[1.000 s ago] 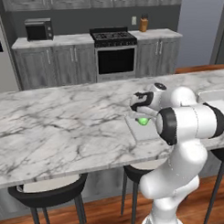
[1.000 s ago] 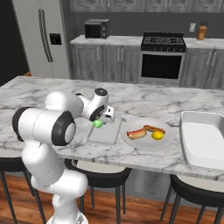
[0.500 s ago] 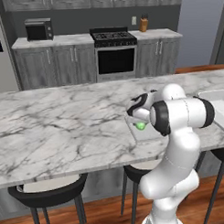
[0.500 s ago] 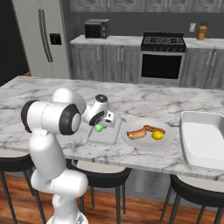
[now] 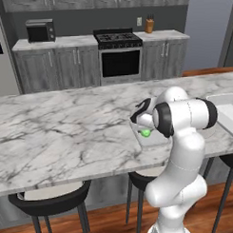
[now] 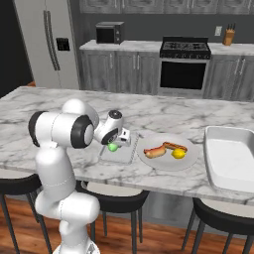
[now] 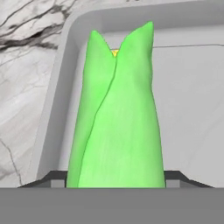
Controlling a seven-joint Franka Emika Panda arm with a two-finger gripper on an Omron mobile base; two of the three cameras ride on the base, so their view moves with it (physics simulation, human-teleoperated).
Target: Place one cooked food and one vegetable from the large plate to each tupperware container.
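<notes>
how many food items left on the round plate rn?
3 on the wide round pale plate: two reddish-brown sausage-like pieces side by side, and a small yellow item at their right. Anything hidden behind them can't be ruled out.

A: What stands out in the hand view?

B: A bright green vegetable (image 7: 117,118), like a husked corn ear. It rises from the bottom centre of the frame almost to the top, splitting into two pointed tips, with a speck of yellow between them.

A: And at its base?

B: The dark finger tips (image 7: 51,178) show at lower left and lower right, pressed against its sides, so it is clamped between them.

A: Behind it?

B: The small tray (image 7: 192,100), pale grey with a rounded corner at upper left. The marble counter (image 7: 24,74) runs down the left side of the frame.
</notes>
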